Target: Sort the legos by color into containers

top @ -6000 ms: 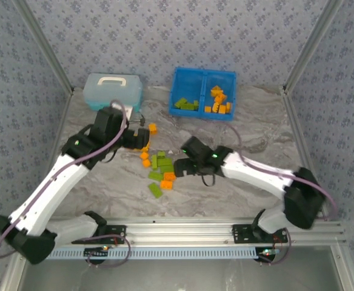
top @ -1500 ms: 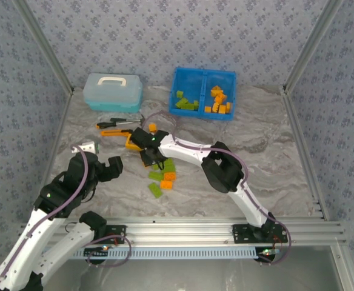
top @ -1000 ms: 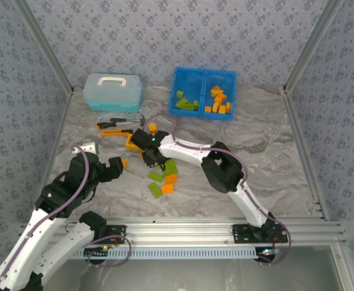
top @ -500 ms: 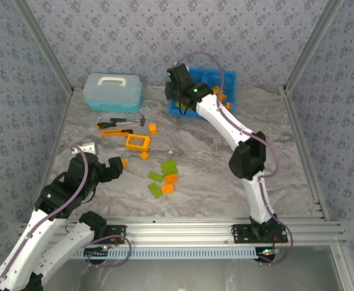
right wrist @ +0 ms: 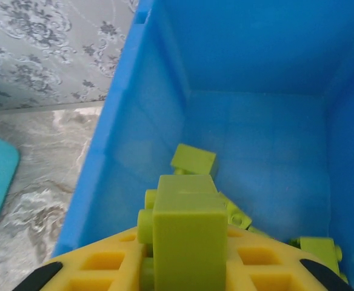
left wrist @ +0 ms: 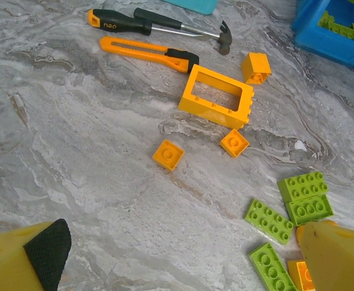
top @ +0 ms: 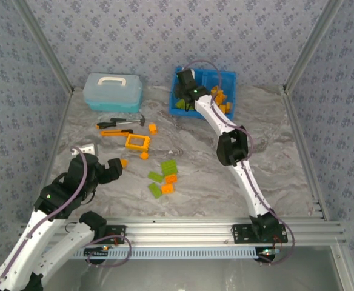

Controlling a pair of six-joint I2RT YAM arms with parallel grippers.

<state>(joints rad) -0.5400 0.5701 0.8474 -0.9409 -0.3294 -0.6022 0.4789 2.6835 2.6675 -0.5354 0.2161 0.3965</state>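
My right gripper (top: 185, 91) hangs over the left compartment of the bright blue tray (top: 225, 73), shut on a lime green brick (right wrist: 189, 224). Below it, other green bricks (right wrist: 194, 160) lie against the tray wall (right wrist: 134, 133). The right compartment holds orange bricks (top: 220, 100). On the table lie the orange frame piece (left wrist: 216, 96), small orange bricks (left wrist: 168, 154) and green bricks (left wrist: 302, 186). My left gripper (left wrist: 183, 248) stands open above bare table at the near left, short of the green bricks; it also shows from above (top: 113, 170).
A black-handled hammer (top: 119, 122) and an orange-and-black hand tool (top: 113, 131) lie left of the frame piece. The pale blue lidded box (top: 113, 91) stands at the back left. The right arm stretches across the table's middle toward the tray.
The right gripper has swung from the pile in the table's middle to the tray's left compartment, carrying a green brick. The left arm has moved back to the near left and lower.
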